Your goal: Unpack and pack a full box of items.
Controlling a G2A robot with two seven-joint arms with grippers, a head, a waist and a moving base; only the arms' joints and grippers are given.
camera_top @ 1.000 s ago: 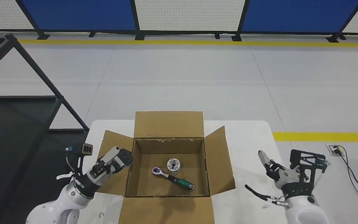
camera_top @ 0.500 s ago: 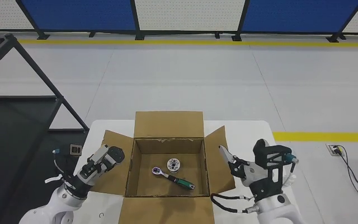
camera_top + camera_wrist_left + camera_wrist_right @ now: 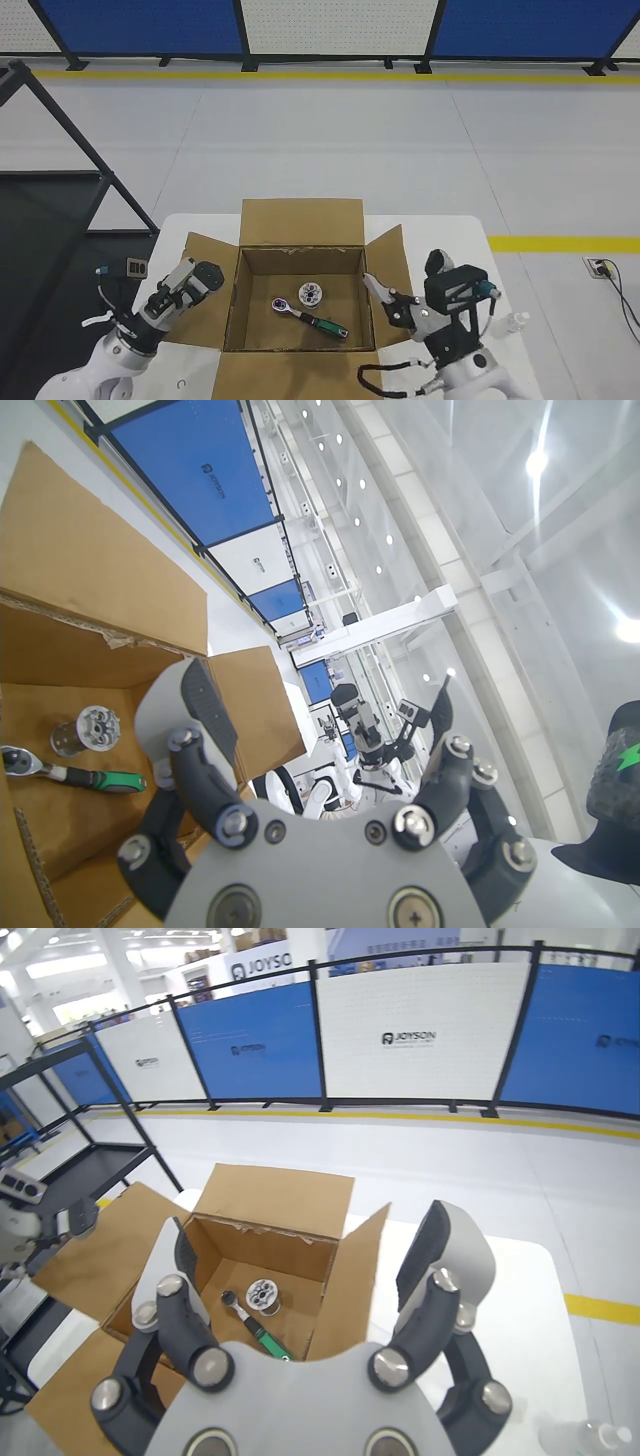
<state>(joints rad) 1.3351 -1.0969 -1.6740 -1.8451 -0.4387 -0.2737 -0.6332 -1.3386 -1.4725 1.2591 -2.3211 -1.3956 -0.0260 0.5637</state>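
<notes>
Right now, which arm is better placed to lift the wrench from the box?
Right, likely: the right fingers, open, point out over the box; the left fingers aim past it.

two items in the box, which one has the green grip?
The ratchet wrench, lying diagonally on the box floor. The other, a round silver metal part, sits by its head nearer the back wall and has no green.

blue-and-white fence panels [image 3: 330, 25] edge a pale floor [image 3: 330, 140].
</notes>
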